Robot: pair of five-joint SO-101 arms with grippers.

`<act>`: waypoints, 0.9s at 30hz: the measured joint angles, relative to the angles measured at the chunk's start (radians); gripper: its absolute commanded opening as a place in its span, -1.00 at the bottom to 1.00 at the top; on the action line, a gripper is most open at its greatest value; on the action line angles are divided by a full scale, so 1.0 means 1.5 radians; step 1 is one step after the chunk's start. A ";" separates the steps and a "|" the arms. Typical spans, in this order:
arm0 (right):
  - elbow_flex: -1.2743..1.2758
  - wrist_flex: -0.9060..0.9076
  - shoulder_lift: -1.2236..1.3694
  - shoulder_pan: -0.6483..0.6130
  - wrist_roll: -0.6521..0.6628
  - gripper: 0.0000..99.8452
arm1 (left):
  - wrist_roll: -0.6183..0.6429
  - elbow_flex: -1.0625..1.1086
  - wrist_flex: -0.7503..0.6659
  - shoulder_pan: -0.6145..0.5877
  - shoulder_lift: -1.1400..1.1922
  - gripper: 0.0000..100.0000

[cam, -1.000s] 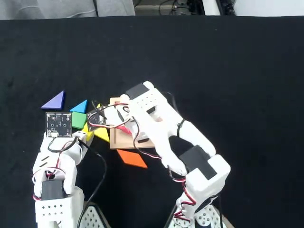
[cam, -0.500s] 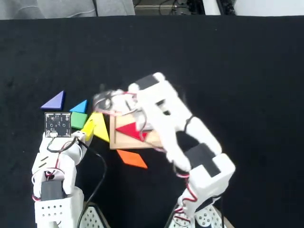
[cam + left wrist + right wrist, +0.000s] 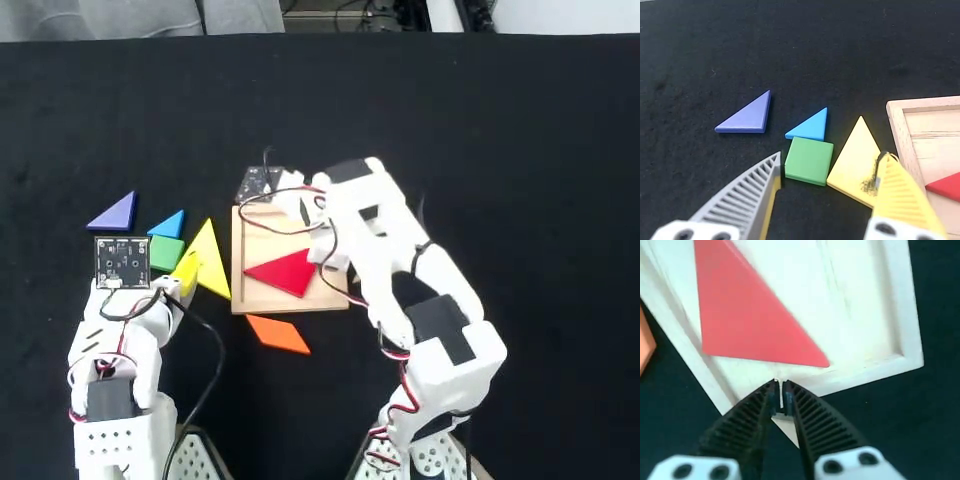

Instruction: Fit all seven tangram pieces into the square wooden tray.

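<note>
The red triangle (image 3: 747,315) lies flat in the tray (image 3: 897,305) just beyond the right fingers (image 3: 807,417), pinched nearly together.

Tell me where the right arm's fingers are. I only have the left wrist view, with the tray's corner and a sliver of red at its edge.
Observer: The right gripper has its fingers shut, with the tips over the rim of the wooden tray, just beside the red triangle that lies flat inside.
Operator: Any piece lying outside my frame?
Observer: Yes. An orange parallelogram lies on the table, just outside the tray edge nearest the arm bases.
</note>
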 measured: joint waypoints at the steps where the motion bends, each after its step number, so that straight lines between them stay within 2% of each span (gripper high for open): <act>1: 0.004 -0.004 0.001 -0.001 0.000 -0.98 | 0.000 0.000 0.000 0.000 0.000 -0.40; 10: 0.005 -0.020 0.050 -0.017 -0.004 -0.98 | 0.000 0.000 0.000 0.000 0.000 -0.40; 17: -0.090 -0.020 0.108 -0.021 -0.076 -0.98 | 0.000 0.000 0.000 0.000 0.000 -0.40; 27: -0.228 -0.019 0.197 -0.072 -0.164 -0.98 | 0.000 0.000 0.000 0.000 0.000 -0.40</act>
